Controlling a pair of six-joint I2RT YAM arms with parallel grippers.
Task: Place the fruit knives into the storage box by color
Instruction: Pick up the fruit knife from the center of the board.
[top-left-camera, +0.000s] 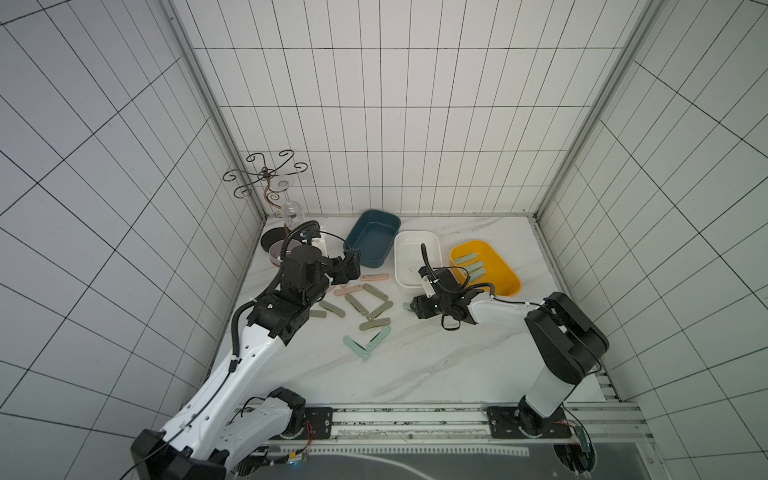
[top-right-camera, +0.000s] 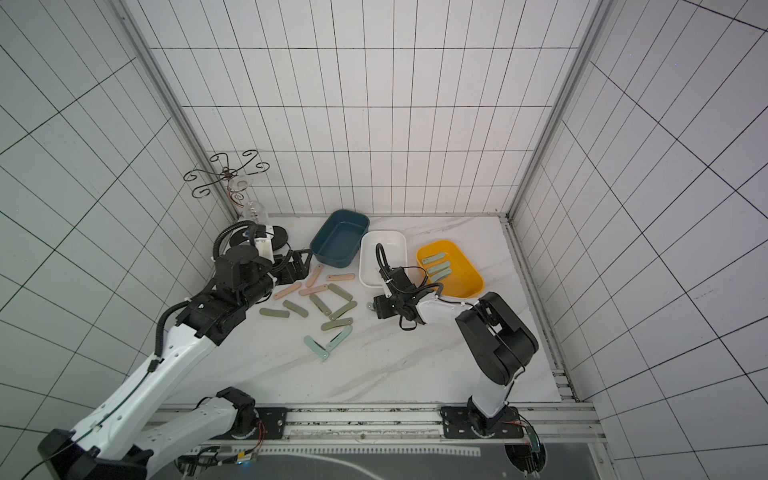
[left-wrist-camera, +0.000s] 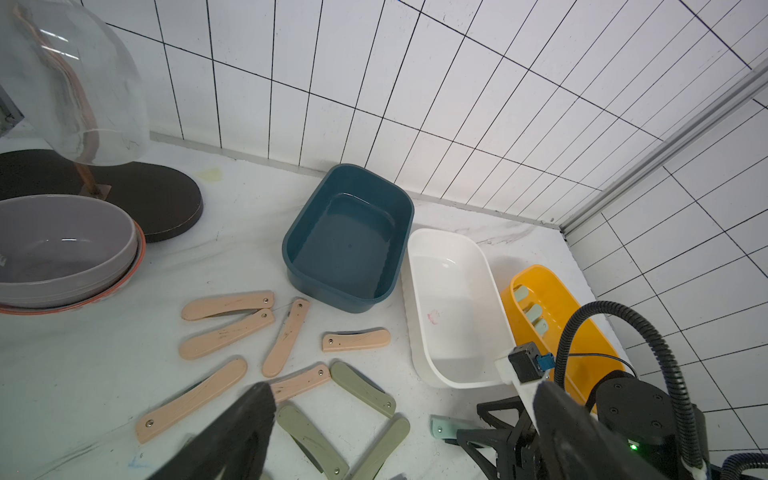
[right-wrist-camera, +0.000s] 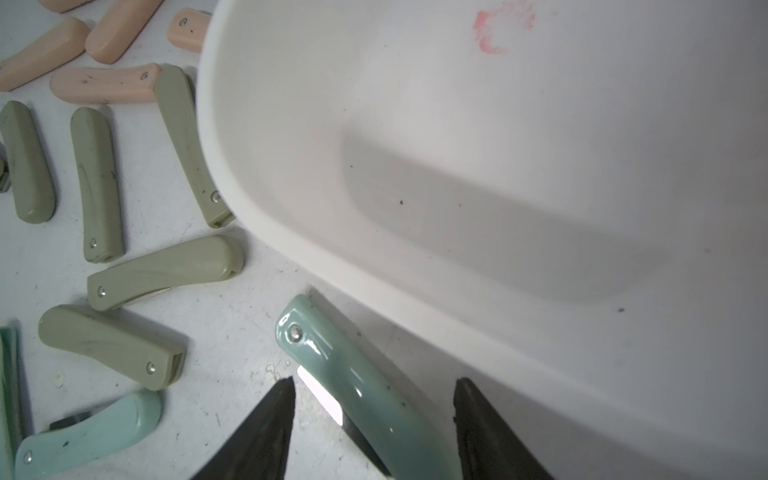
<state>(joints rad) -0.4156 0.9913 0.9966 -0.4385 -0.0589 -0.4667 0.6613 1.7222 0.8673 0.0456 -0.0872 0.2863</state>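
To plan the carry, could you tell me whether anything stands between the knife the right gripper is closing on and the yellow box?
Yes: the white box stands between them, its near end right beside the mint knife the right gripper is closing on. The yellow box lies just beyond it; nothing else visible intervenes.

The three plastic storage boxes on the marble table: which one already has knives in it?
The yellow box at the row's right end: three pale mint folding knives lie inside. The dark blue box and the white box hold none.
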